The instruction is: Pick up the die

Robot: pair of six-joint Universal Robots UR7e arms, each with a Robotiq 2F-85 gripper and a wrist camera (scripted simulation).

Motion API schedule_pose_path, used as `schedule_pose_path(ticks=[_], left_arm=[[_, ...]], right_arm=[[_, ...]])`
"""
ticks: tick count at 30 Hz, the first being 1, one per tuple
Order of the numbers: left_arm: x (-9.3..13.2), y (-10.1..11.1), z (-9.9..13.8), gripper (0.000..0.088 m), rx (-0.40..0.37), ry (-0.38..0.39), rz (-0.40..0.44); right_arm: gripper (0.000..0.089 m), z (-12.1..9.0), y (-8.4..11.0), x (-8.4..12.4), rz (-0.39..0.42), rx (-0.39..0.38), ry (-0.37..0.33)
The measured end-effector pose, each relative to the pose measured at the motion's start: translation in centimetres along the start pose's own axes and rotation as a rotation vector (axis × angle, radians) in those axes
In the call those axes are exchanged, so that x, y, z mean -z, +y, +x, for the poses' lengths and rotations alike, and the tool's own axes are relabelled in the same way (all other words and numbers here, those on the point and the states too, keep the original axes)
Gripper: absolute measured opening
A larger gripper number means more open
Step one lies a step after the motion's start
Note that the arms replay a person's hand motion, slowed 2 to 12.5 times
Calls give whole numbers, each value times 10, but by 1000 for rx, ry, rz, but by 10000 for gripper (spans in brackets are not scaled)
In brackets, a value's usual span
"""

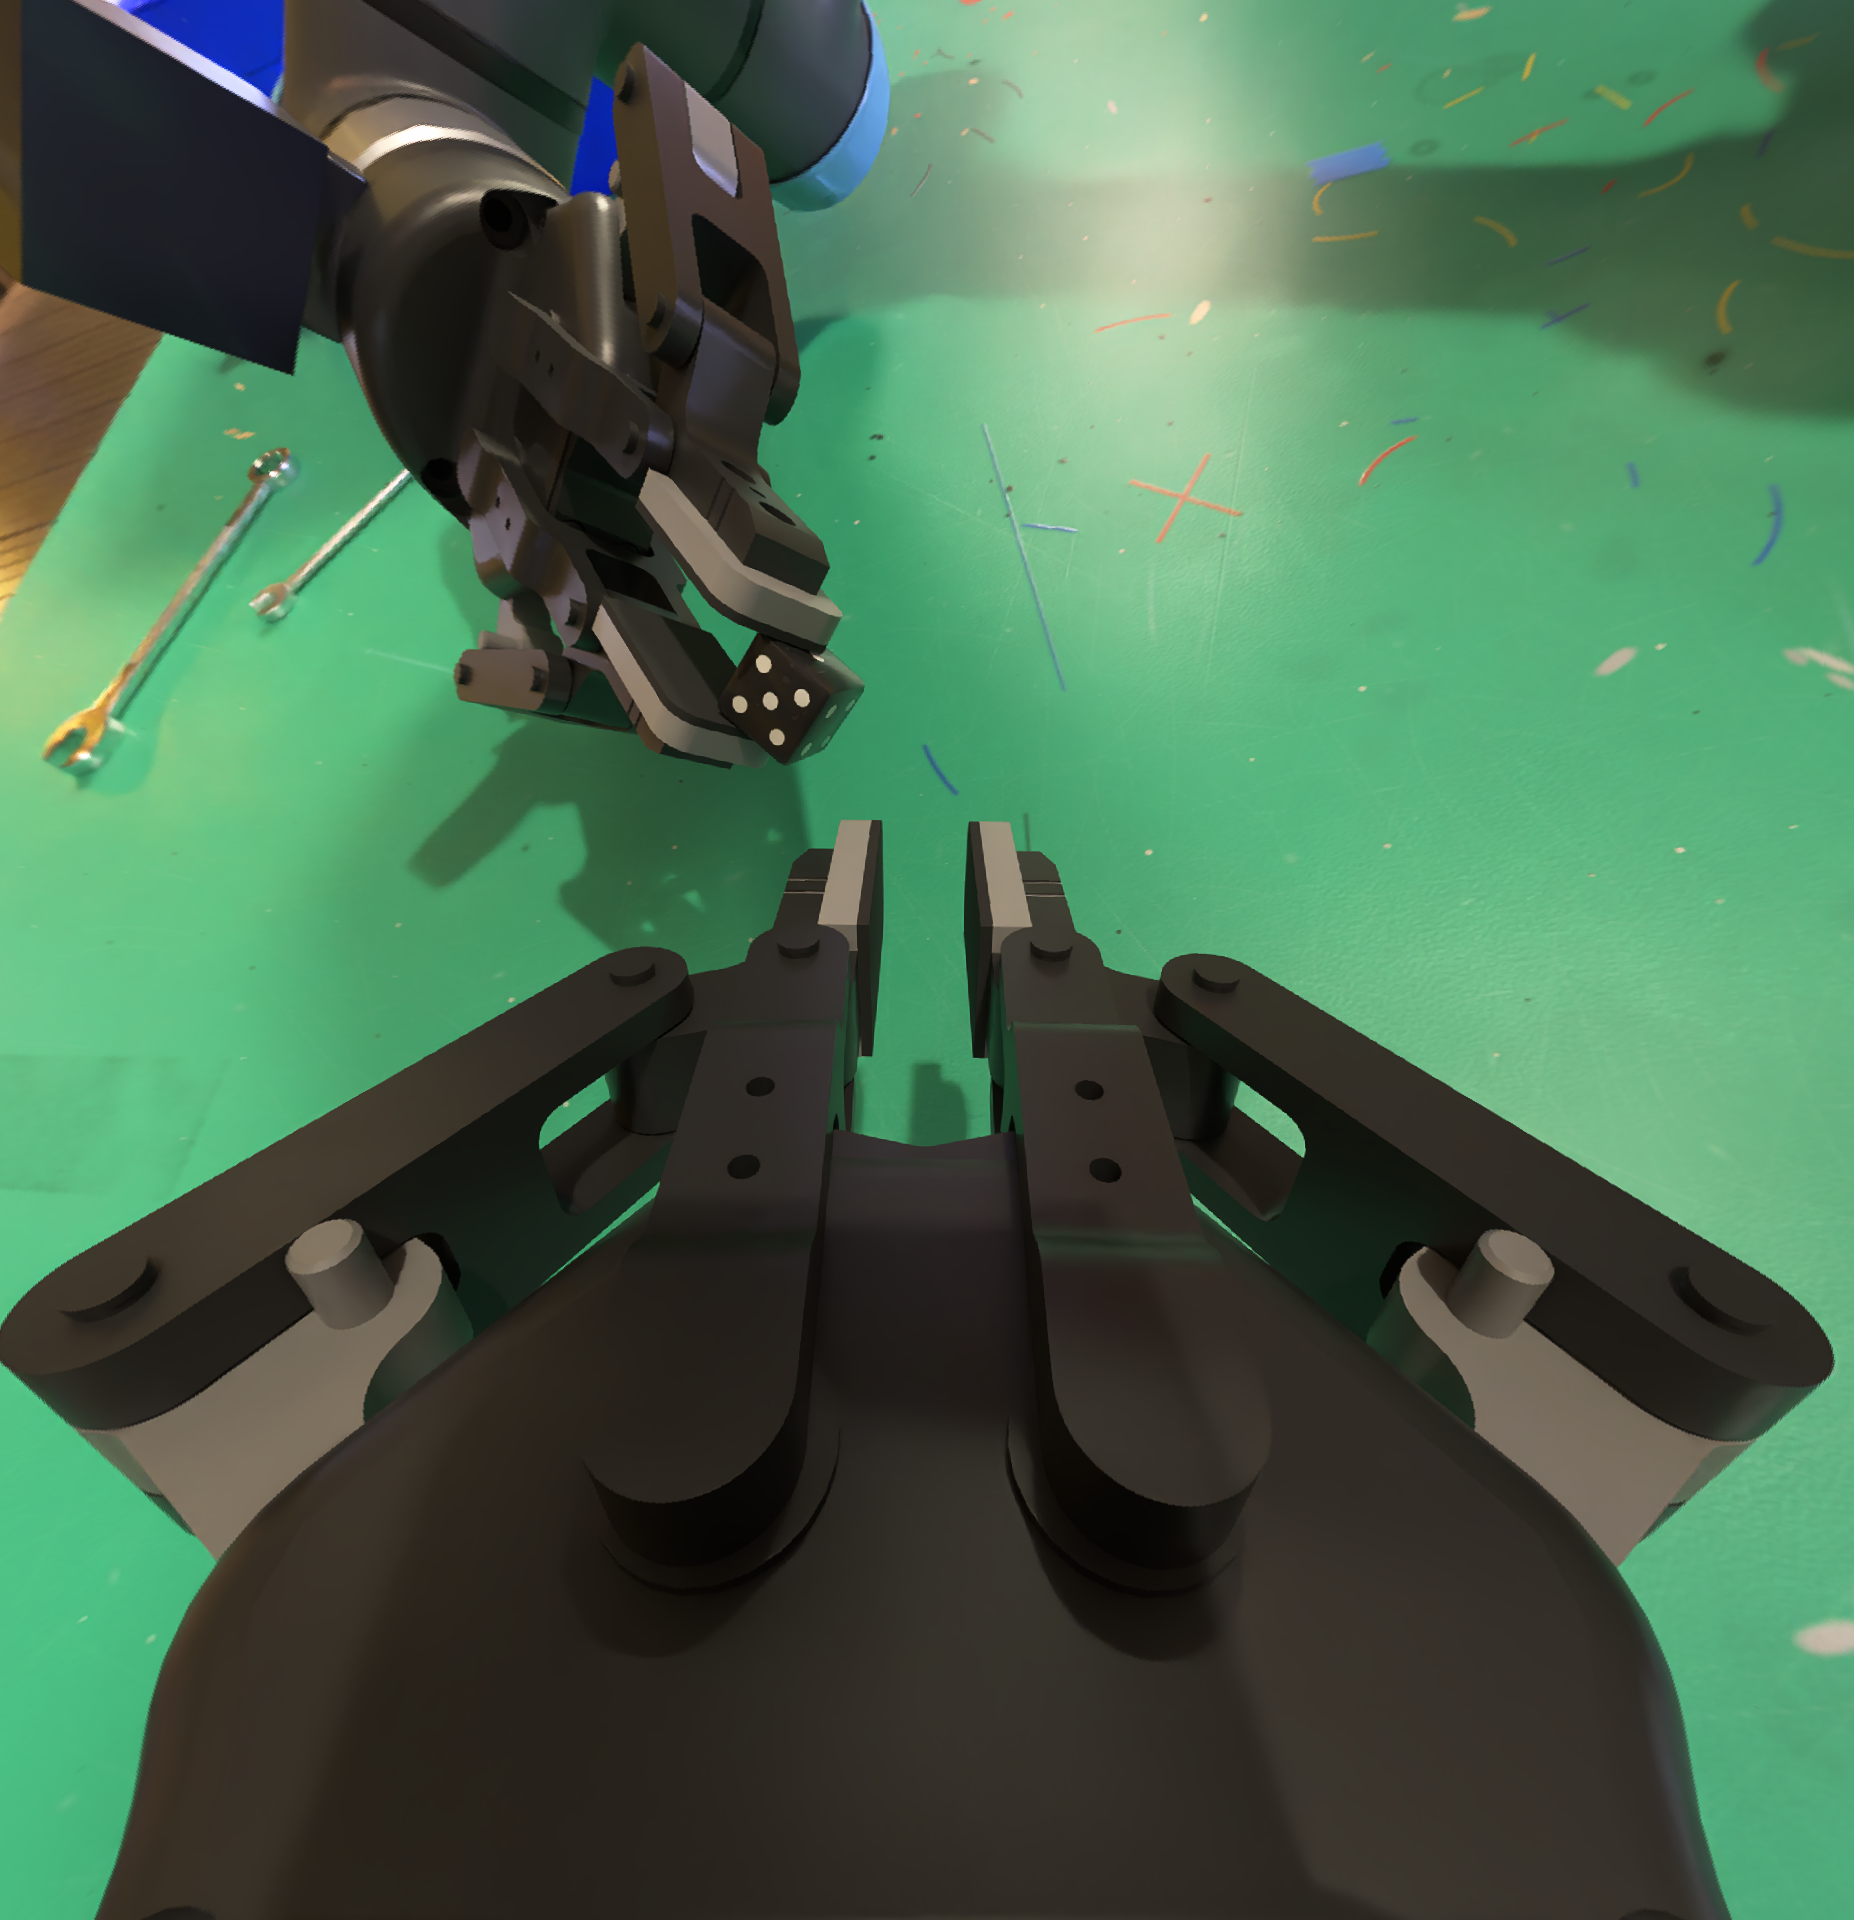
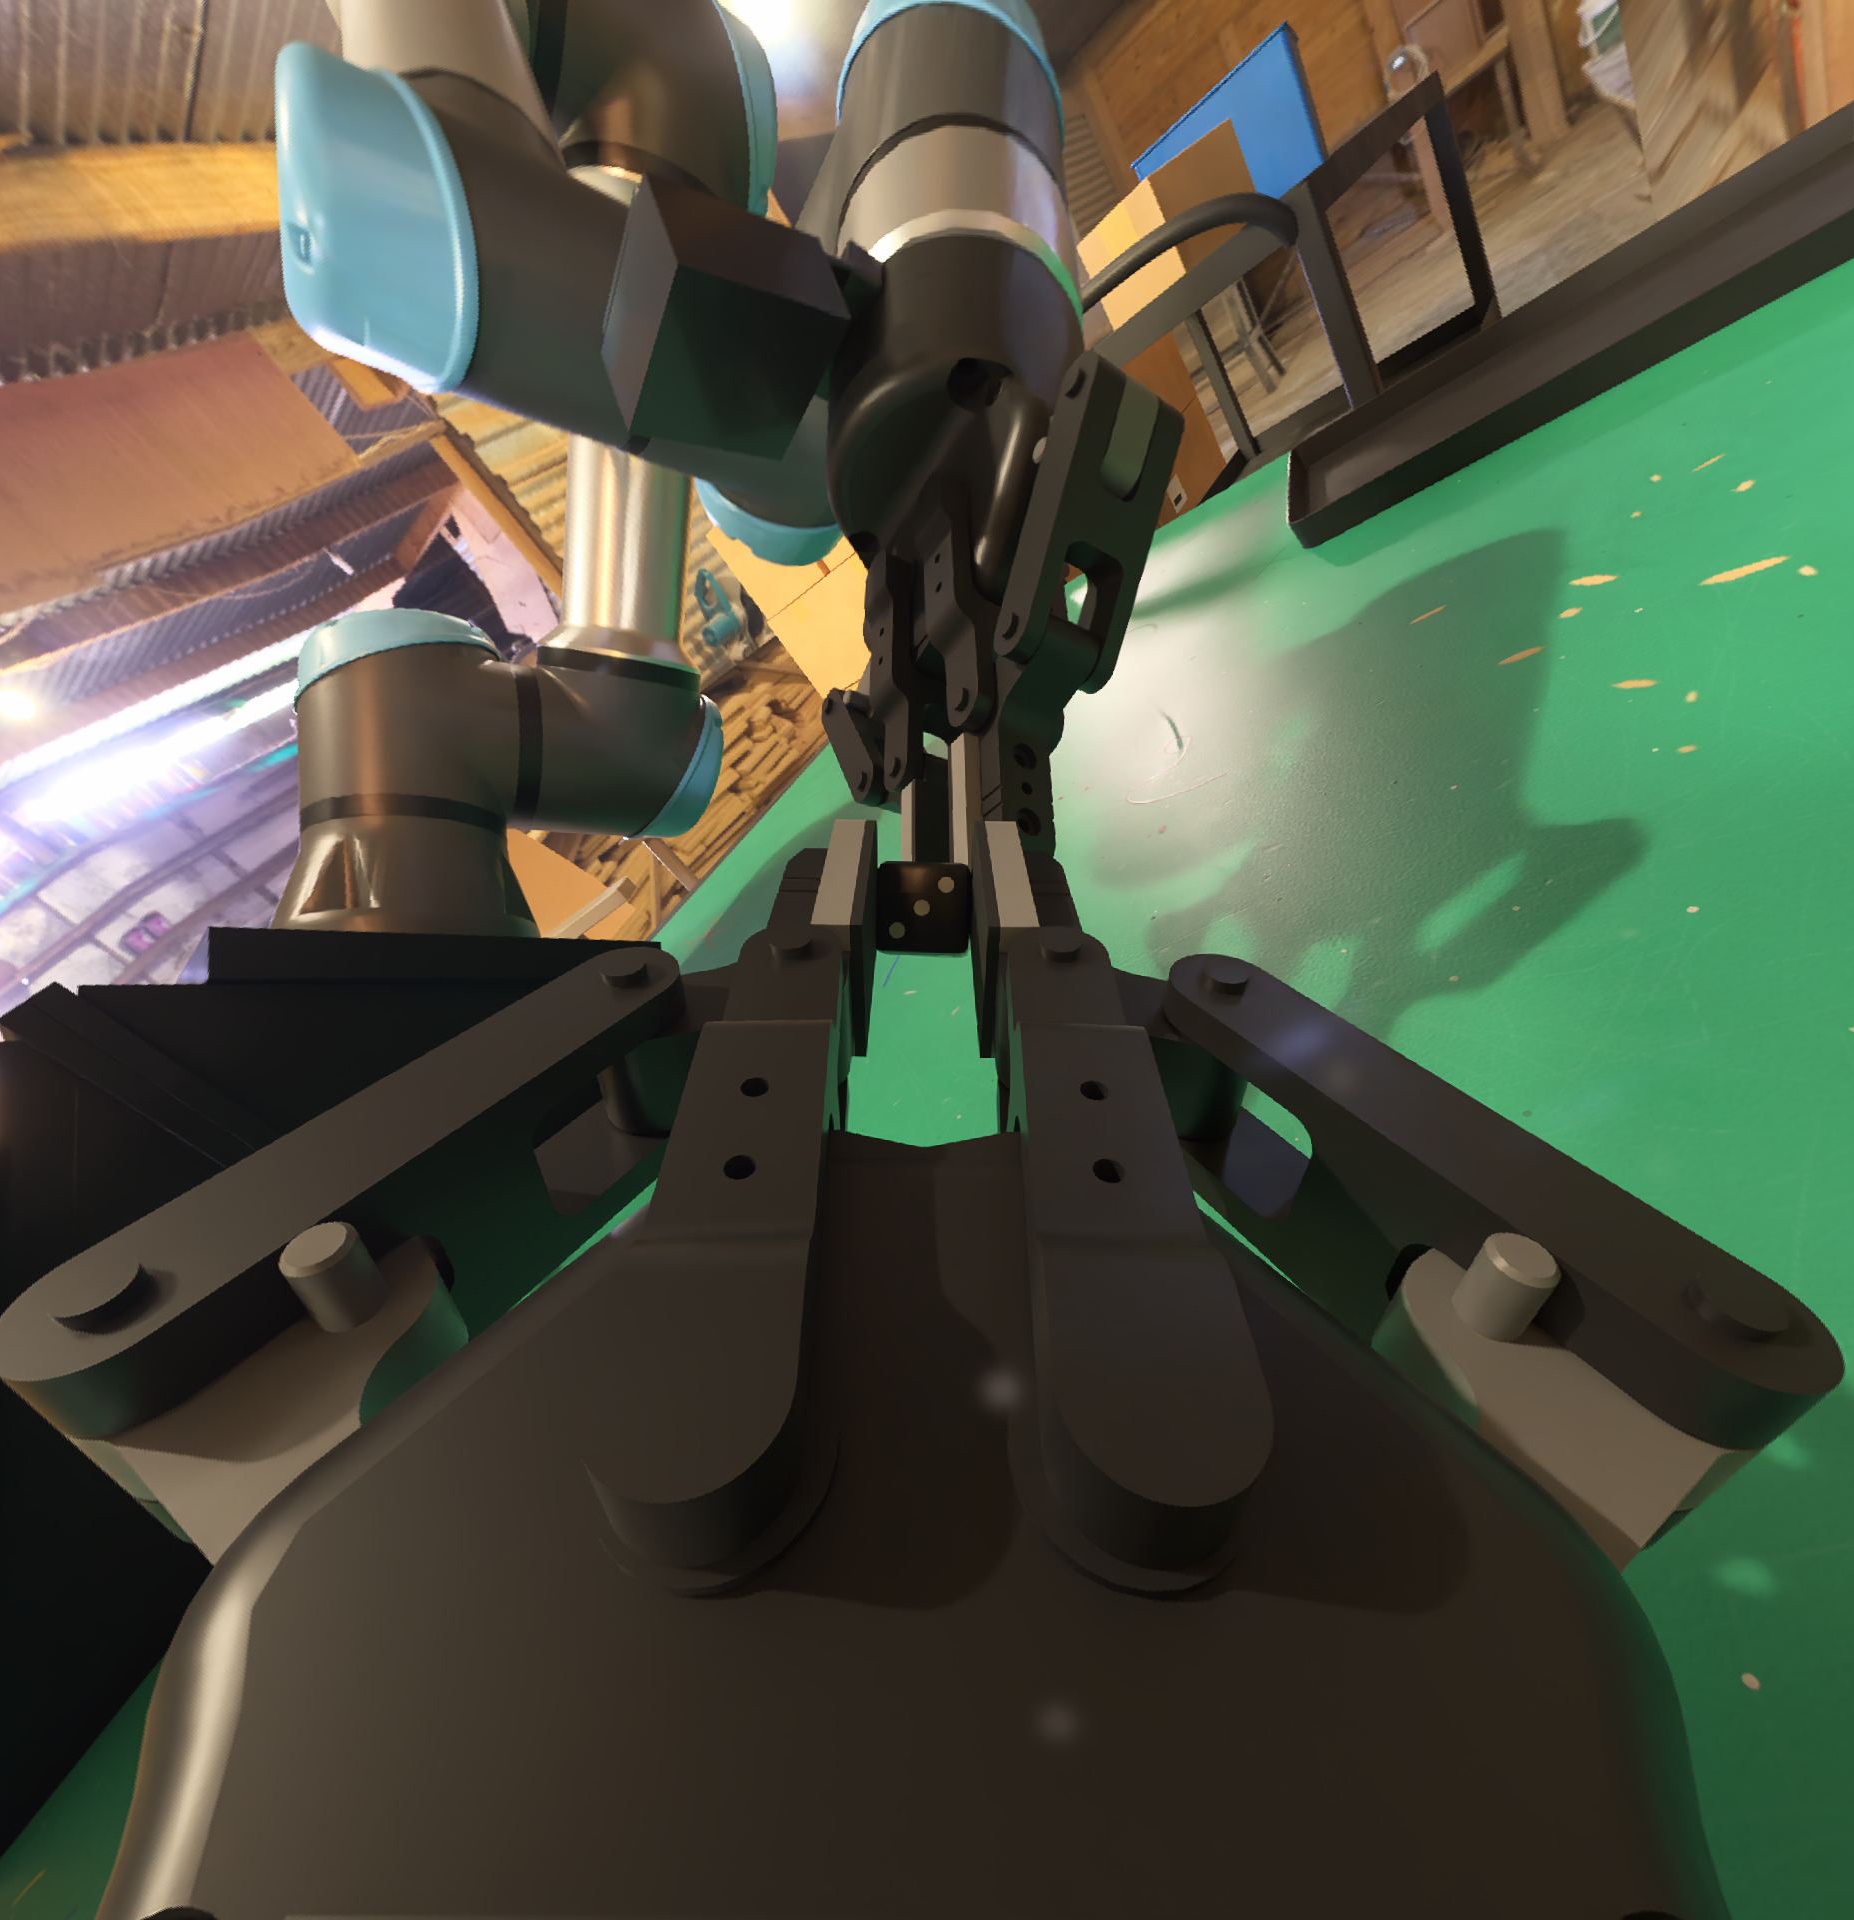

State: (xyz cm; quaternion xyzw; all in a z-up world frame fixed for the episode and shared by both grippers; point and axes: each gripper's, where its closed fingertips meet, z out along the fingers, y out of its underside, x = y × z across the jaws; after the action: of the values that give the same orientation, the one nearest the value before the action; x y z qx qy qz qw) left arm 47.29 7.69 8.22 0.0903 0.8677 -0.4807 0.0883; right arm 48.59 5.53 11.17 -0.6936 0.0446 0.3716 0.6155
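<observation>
The die (image 1: 793, 701) is black with white pips. My right gripper (image 1: 783, 691) is shut on it and holds it a little above the green mat (image 1: 1318, 831), casting a shadow underneath. In the right wrist view the die (image 2: 923, 906) sits between the two fingertips of the right gripper (image 2: 923, 883). My left gripper (image 1: 923, 862) is empty, its fingers parted by a narrow gap, and points at the die from just short of it. It also shows in the right wrist view (image 2: 944, 805), straight beyond the die.
Two wrenches (image 1: 175, 613) (image 1: 331, 545) lie on the mat at the left, near the table edge. A small blue strip (image 1: 1347, 161) lies far off. A dark tray (image 2: 1525, 416) stands at the mat's far side. The left arm's base (image 2: 414, 790) rises behind.
</observation>
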Motion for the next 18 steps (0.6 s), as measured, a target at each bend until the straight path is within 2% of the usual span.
schedule_pose_path(ticks=[10, 18], left_arm=[[0, 1, -10, 144, -110, -121, -46], [1, 4, -16, 144, -142, -182, -81]], right_arm=[[163, 3, -5, 3, 48, -46, 10], [163, 7, -8, 5, 70, -55, 41]])
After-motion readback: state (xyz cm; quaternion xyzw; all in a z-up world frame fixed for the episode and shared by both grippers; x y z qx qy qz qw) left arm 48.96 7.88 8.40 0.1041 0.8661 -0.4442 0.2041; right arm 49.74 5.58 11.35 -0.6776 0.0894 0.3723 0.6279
